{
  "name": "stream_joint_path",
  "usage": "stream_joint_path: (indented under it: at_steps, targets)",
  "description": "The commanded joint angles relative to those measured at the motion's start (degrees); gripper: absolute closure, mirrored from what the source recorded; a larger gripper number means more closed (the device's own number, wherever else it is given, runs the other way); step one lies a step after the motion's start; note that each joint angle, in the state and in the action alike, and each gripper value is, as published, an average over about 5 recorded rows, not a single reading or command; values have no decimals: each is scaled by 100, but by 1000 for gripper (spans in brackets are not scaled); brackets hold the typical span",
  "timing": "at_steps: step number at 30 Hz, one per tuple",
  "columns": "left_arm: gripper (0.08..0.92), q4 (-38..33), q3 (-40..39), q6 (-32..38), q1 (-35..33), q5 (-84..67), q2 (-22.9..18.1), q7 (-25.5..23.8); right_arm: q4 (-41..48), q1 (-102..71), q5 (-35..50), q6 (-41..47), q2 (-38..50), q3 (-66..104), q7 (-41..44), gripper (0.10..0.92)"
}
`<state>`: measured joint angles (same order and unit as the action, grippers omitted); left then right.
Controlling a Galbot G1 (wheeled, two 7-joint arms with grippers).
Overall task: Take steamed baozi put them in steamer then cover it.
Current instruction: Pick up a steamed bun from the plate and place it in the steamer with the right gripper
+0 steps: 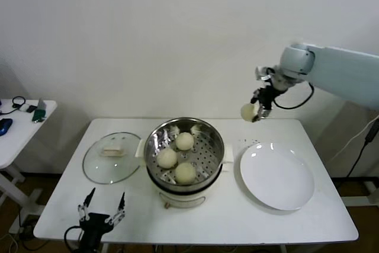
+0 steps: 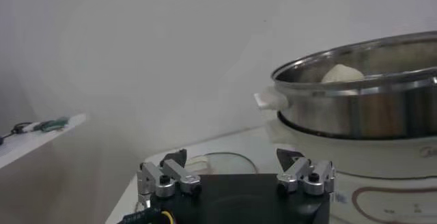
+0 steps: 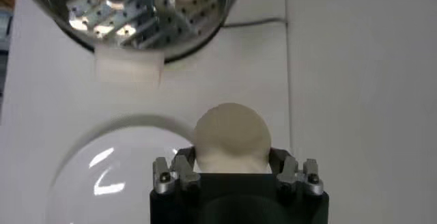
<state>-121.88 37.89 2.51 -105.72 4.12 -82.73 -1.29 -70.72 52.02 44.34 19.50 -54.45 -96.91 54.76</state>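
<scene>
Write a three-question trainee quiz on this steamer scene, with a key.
1. How many baozi lie in the steamer now?
2. True or false: the cover sits on the steamer.
3. Which gripper holds the fourth baozi? A) left gripper B) right gripper

Key
1. Three, on the perforated tray.
2. False. It lies flat on the table, on the steamer's left side.
3. B. The right gripper is shut on it, raised above the table behind the plate. The left gripper is open and held well above the table's front edge.
</scene>
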Motion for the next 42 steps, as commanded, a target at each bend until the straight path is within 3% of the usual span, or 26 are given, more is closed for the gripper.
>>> stream_joint_path:
  at_steps: [1,19,31,42]
  targets:
    - [177,-14,-62,39,-37,-33,47,-2,-1083,764,1447,606,-866,-584,-575,338]
    - [177,50,15,0,32,-84,93,8,-457,-729,1153,762,-2020,-437,-905,330]
    - [177,89,62,-56,111,-158,151,9,34,-1023,722,602,-2084,-462,-724,330]
    - [177,109,43,-89,168,-155,174,8,-92,-1027,562,601,-1969,-378,-621,304]
